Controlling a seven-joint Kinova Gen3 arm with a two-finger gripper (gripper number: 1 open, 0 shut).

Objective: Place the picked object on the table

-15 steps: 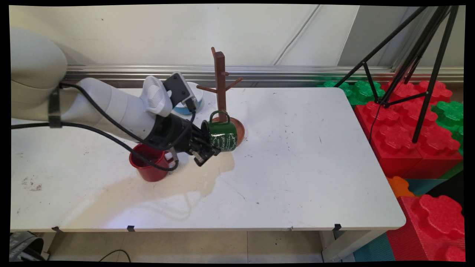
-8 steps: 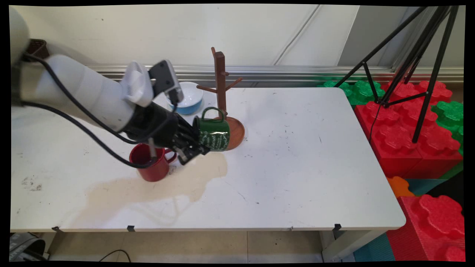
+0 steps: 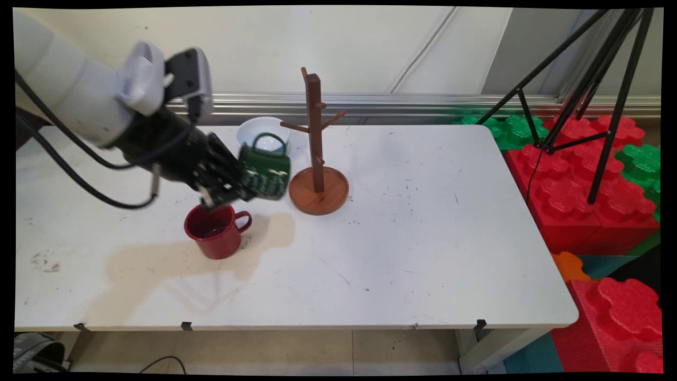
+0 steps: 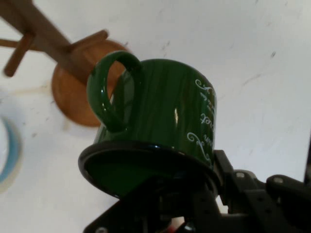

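Desk point(image 3: 423, 254) surface, white and scuffed, carries a red mug point(image 3: 216, 232) nearest the front, upright with its handle toward the right and a dark red inside. Just above it the pincer point(image 3: 228, 186) is closed on the rim of a green mug point(image 3: 264, 172), holding it clear of the desk and tipped on its side, mouth toward the arm and handle uppermost. The green mug is glossy dark enamel with white curly lettering on its wall and a dark rim; the hand view shows one finger point(image 4: 233, 187) outside the wall. Beside it to the right stands a wooden mug tree point(image 3: 316, 153) on a round base, apart from the mug. Farther back sits a white and blue bowl point(image 3: 254, 129).
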